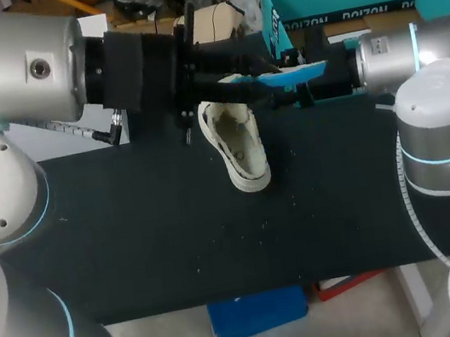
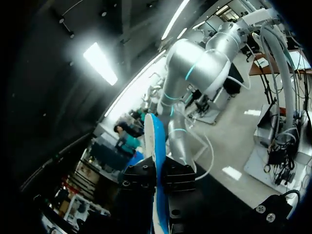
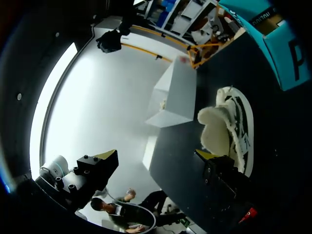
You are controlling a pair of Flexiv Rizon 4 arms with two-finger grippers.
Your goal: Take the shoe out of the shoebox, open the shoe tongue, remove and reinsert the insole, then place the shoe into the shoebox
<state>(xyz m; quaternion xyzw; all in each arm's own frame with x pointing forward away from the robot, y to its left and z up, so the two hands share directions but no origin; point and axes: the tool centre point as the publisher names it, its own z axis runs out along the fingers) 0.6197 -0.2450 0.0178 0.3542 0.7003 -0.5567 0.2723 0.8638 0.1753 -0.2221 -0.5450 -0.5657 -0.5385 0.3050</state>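
Note:
A cream shoe (image 1: 239, 147) lies on the black table (image 1: 133, 236), its fleecy opening up. Above it my left gripper (image 1: 271, 70) is shut on a blue insole (image 1: 287, 77), which hangs in the air over the shoe's far end. Seen from the left wrist, the insole (image 2: 155, 161) stands edge-on, clamped between the black fingers (image 2: 136, 183). My right gripper (image 1: 292, 92) hovers well below the insole, open and holding nothing. From the right wrist its yellow-tipped fingers (image 3: 108, 157) stand wide apart, with the shoe (image 3: 229, 127) on the table beside the other finger.
The open teal shoebox (image 1: 290, 15) stands at the table's back right, also seen as the shoebox (image 3: 280, 53) beyond the shoe. A white box (image 3: 175, 97) sits on the table's back left. Bare black tabletop stretches in front of the shoe.

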